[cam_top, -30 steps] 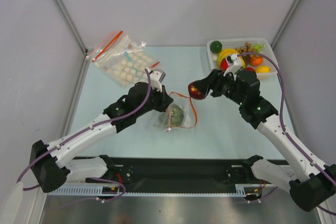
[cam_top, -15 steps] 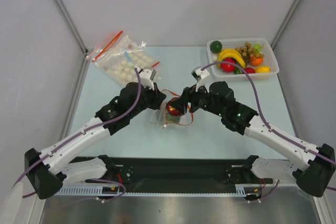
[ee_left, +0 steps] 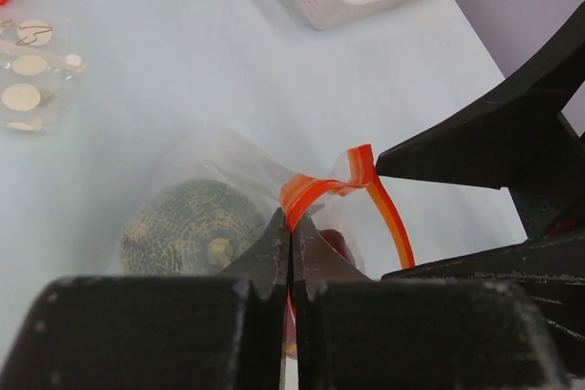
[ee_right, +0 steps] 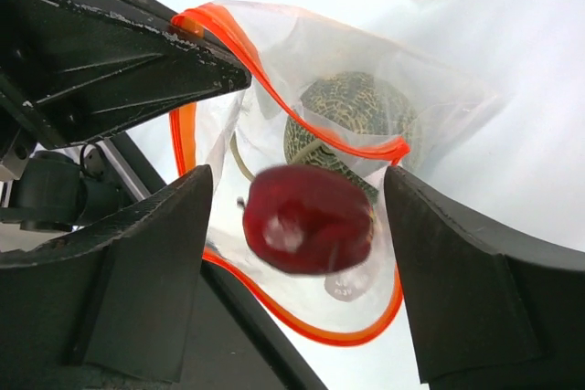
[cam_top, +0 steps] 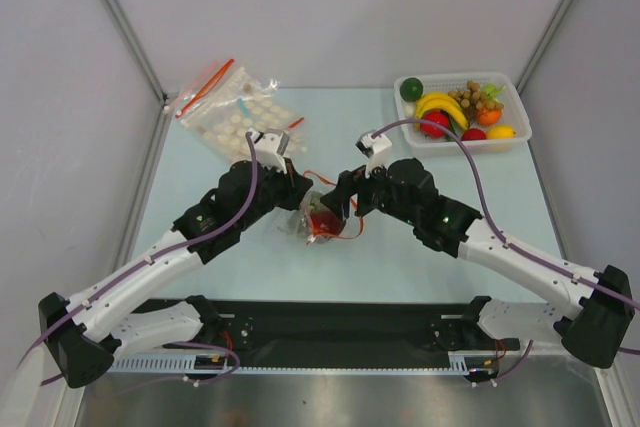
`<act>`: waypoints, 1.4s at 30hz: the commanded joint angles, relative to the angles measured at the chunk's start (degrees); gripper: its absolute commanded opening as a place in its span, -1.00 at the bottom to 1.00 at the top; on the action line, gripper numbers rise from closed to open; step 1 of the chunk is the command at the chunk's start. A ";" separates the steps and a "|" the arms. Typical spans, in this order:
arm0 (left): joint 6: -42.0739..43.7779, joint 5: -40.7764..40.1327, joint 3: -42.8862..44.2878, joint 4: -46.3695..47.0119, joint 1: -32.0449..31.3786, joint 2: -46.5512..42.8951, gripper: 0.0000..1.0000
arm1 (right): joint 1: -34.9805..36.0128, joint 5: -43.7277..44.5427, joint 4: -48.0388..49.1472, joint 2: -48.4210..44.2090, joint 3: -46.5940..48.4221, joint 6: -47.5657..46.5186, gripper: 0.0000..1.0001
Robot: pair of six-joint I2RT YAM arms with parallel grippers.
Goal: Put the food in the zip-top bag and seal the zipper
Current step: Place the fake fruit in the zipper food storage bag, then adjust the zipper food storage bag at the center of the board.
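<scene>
The zip-top bag [cam_top: 296,224] lies mid-table, its mouth held up. My left gripper [ee_left: 291,223] is shut on the red zipper [ee_left: 352,176] at the near lip; it shows in the top view as the left gripper [cam_top: 303,203]. Inside the bag rests a rough grey-green ball [ee_left: 187,226], also visible as the grey-green ball [ee_right: 352,121]. My right gripper [ee_right: 298,180] stands open over the mouth. A shiny red fruit [ee_right: 306,218] sits blurred between its fingers, touching neither, inside the ring of the zipper [ee_right: 302,317]. From above, the right gripper [cam_top: 336,209] meets the bag beside the red fruit [cam_top: 322,224].
A white basket [cam_top: 520,132] at the back right holds bananas [cam_top: 440,104], a grape bunch, a dark green ball [cam_top: 410,89] and other toy produce. A clear bag of pale discs [cam_top: 235,117] lies at the back left. The two grippers stand close together at the bag.
My right arm carried the red fruit from near the basket to the bag's mouth and opened its jaws; the fruit is loose now. The left arm kept its pinch on the zipper.
</scene>
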 commanded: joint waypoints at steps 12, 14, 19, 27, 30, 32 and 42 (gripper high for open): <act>-2.58 -7.17 -0.06 0.71 1.11 -2.87 -0.96 | 0.56 9.37 -11.19 1.98 8.21 0.17 0.31; -2.84 -8.05 -0.32 0.71 1.29 -3.48 -0.96 | 0.82 8.84 -12.07 4.52 9.35 -0.09 0.29; -2.93 -9.19 -1.38 1.50 1.29 -5.07 -0.95 | 1.88 7.78 -13.92 8.75 11.64 -0.97 0.18; -3.55 -10.52 -1.82 1.59 1.29 -6.04 -0.95 | 2.14 8.84 -18.75 11.12 15.06 -1.23 -0.97; -2.41 -8.07 -1.91 2.55 1.29 -6.04 -0.95 | 2.14 10.59 -19.02 10.25 15.16 -0.79 -1.00; -1.18 -6.23 -1.91 2.99 1.29 -5.60 -0.99 | 2.14 11.38 -18.85 9.46 14.89 -0.71 -1.00; 0.93 -1.02 -0.24 3.09 0.59 -2.78 -0.99 | -1.45 15.97 -15.68 0.94 10.50 -0.09 -1.00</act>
